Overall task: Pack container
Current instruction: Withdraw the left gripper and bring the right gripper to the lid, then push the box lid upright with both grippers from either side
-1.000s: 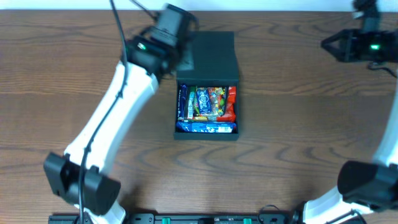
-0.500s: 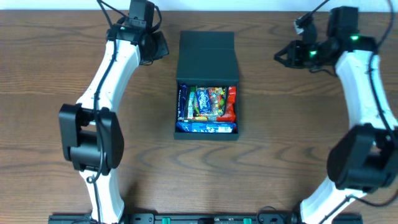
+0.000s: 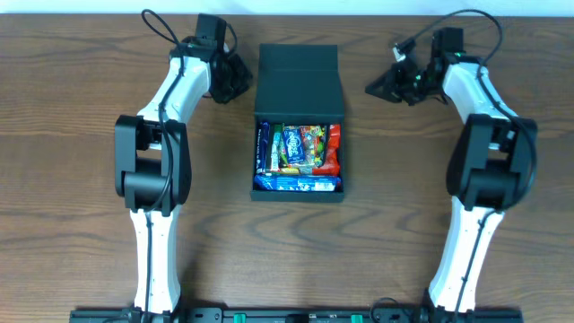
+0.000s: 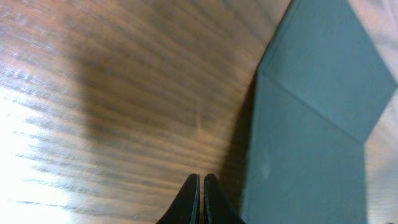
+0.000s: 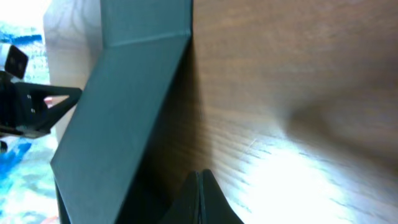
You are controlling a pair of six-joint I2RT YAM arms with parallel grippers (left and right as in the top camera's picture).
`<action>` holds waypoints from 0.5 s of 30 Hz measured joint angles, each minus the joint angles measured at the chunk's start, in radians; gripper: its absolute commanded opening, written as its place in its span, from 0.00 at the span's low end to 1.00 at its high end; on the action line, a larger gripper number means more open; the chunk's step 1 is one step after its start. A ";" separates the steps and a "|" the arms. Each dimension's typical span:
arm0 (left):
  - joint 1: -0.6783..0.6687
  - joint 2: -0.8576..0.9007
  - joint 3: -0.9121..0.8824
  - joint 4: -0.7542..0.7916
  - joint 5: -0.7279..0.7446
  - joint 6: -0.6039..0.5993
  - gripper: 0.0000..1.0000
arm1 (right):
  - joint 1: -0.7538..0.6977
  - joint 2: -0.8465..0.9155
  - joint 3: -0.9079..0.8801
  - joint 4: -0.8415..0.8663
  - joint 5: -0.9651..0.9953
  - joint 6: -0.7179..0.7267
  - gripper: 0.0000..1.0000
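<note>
Here the open container (image 3: 297, 196) sits near the tabletop's (image 3: 72, 179) middle, its flap lid (image 3: 297, 81) between the left jaws and right jaws. Both pairs are pressed together, empty.

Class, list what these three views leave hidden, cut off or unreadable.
Overhead: print on the snack packets is too small to read; anything beneath them is hidden.
Left wrist: container cut off by the frame; contents unseen.
Right wrist: container wall blocks its inside; far left blurred.
</note>
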 measured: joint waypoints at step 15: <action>0.010 0.072 0.066 -0.043 0.086 -0.032 0.06 | 0.082 0.070 0.124 -0.091 -0.021 -0.005 0.02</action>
